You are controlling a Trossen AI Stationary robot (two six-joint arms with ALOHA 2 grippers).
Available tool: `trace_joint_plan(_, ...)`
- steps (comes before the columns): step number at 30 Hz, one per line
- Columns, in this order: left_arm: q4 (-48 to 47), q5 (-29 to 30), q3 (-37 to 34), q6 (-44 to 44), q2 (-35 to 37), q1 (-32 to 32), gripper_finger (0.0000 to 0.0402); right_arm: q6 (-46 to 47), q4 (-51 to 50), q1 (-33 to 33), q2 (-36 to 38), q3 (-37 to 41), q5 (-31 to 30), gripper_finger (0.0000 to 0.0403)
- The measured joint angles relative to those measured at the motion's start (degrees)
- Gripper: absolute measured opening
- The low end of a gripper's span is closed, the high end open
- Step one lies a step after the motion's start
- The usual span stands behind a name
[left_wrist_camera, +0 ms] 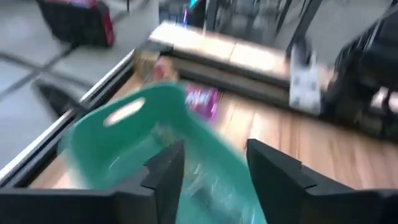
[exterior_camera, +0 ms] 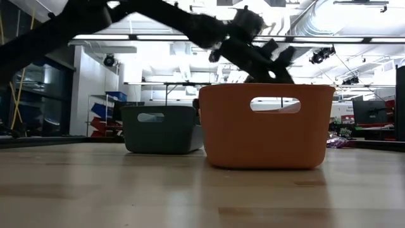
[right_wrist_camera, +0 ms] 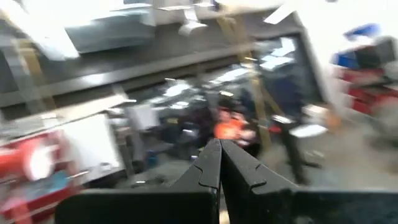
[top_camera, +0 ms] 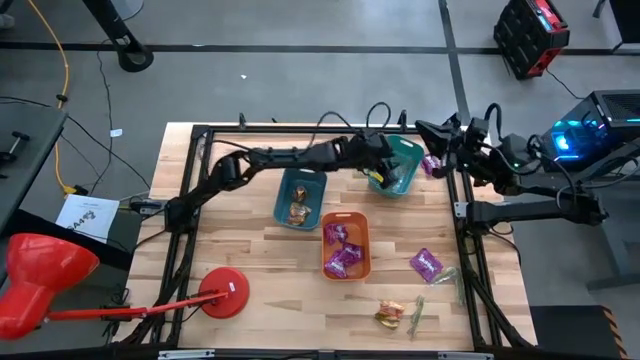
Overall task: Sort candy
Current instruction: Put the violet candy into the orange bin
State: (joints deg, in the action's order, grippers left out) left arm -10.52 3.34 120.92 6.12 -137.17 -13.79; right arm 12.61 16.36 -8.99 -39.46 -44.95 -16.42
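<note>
Three bins stand on the wooden table: a blue-teal bin (top_camera: 300,198) with orange-gold sweets, an orange bin (top_camera: 346,245) (exterior_camera: 266,126) with purple packets, and a green bin (top_camera: 398,165) (left_wrist_camera: 143,137) with pale sticks. Loose candy lies near the right edge: purple packets (top_camera: 426,264) (top_camera: 432,165), an orange-gold sweet (top_camera: 389,316) and green sticks (top_camera: 416,315). My left gripper (top_camera: 383,176) (left_wrist_camera: 214,146) hovers open over the green bin, nothing between its fingers. My right gripper (top_camera: 425,130) (right_wrist_camera: 219,163) is raised by the table's far right corner, shut and empty.
A black frame (top_camera: 462,215) runs round the table's edges. A red lamp-like stand (top_camera: 222,292) sits at the near left. Bare wood lies left of the bins and along the near edge. In the low view the blue-teal bin (exterior_camera: 161,128) stands behind the orange bin.
</note>
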Motion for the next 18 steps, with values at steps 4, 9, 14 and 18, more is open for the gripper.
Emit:
trace_joint_plan(4, -21.4, -1.5, 0.2, -2.8, 8.2, -1.8, 0.0193, 2.8, -8.1, -0.6, 0.1, 0.0, -11.9, 0.0014)
trace_joint_plan(9, -29.2, -7.9, -8.5, -4.2, 18.0, -5.1, 0.0197, 10.6, -27.4, -6.5, -3.4, 0.0, -17.9, 0.0098)
trace_joint_plan(14, -12.6, -8.1, -29.4, -0.3, 34.5, -8.3, 0.0197, 22.6, -43.8, -14.1, -8.4, 0.1, -18.2, 0.0193)
trace_joint_plan(18, 0.4, -7.8, -46.9, 5.5, 45.8, -9.3, 0.0197, 30.9, -46.5, -21.3, -12.5, 0.1, -17.7, 0.0217)
